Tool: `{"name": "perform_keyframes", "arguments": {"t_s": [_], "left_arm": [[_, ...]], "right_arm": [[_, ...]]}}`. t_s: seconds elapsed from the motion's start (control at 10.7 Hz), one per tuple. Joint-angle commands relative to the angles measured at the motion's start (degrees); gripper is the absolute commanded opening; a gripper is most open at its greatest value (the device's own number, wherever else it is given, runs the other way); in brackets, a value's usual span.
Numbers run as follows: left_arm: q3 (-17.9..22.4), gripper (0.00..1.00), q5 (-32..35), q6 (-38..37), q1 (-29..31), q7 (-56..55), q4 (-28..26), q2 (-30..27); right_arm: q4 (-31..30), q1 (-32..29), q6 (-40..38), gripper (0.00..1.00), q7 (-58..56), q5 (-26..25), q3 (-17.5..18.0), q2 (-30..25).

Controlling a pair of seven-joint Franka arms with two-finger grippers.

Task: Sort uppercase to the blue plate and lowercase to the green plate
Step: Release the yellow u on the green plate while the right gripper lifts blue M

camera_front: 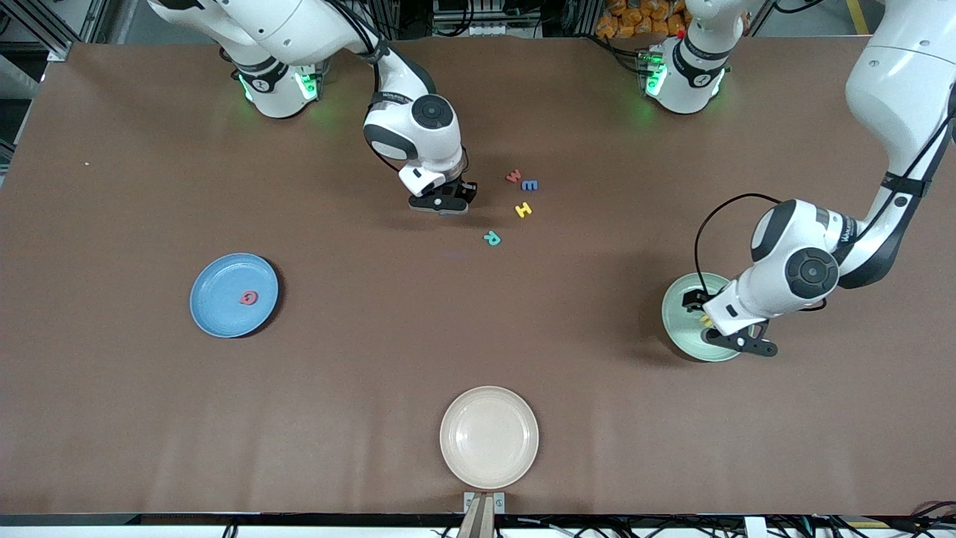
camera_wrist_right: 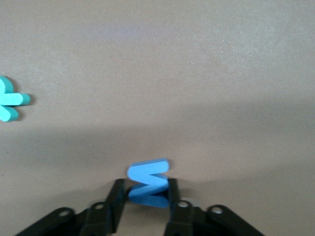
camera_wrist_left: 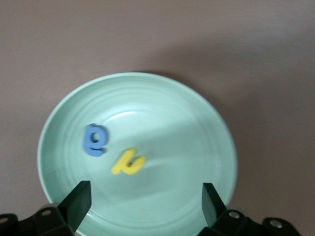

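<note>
Right now the right claw [camera_wrist_right: 143, 194] is closing on the blue M [camera_wrist_right: 148, 184], fingers on both sides of it, low over the counter [camera_front: 373, 373] beside the letter cluster. Left on the counter in that cluster: red w [camera_front: 514, 176], blue e-shaped letter [camera_front: 529, 185] just beside it, yellow H [camera_front: 523, 210] a bit nearer the front camera, teal R [camera_front: 491, 238] nearer still; the teal R also shows at the edge of the right wrist view [camera_wrist_right: 11, 100]. Blue plate [camera_front: 216, 310] sits toward the right arm's end of the counter with the red Q [camera_front: 249, 298] lying in it. Left claw [camera_wrist_left: 145, 201] hovers over the green plate [camera_wrist_left: 197, 128], fingers spread wide apart, holding nothing. In that plate lie the blue a [camera_wrist_left: 94, 140] and yellow n [camera_wrist_left: 127, 162], close together but not touching. Cream-white plate [camera_front: 489, 437] sits nearest the front camera, mid counter
</note>
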Motion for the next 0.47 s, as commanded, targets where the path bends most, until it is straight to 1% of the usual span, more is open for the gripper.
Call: {"name": "perform_keyframes", "arguments": {"t_s": [0.0,0.19,0.38], "left_arm": [[-3.3,1.00,-1.1,-4.1,-0.2,8.8,-1.0,-4.2],[-6.0,1.00,-1.1,-4.4,-0.2,15.5,-2.5,-4.2],[-10.4,1.00,-1.1,-4.4,-0.2,20.7,-3.9,-4.2]], "right_arm": [[-0.2,-0.2,0.3,0.31,2.1,-2.1,-0.3,0.9],[-0.2,-0.5,0.1,0.31,2.0,-2.1,-0.3,0.9],[-0.1,-0.6,0.1,0.31,2.0,-2.1,-0.3,0.9]]}}
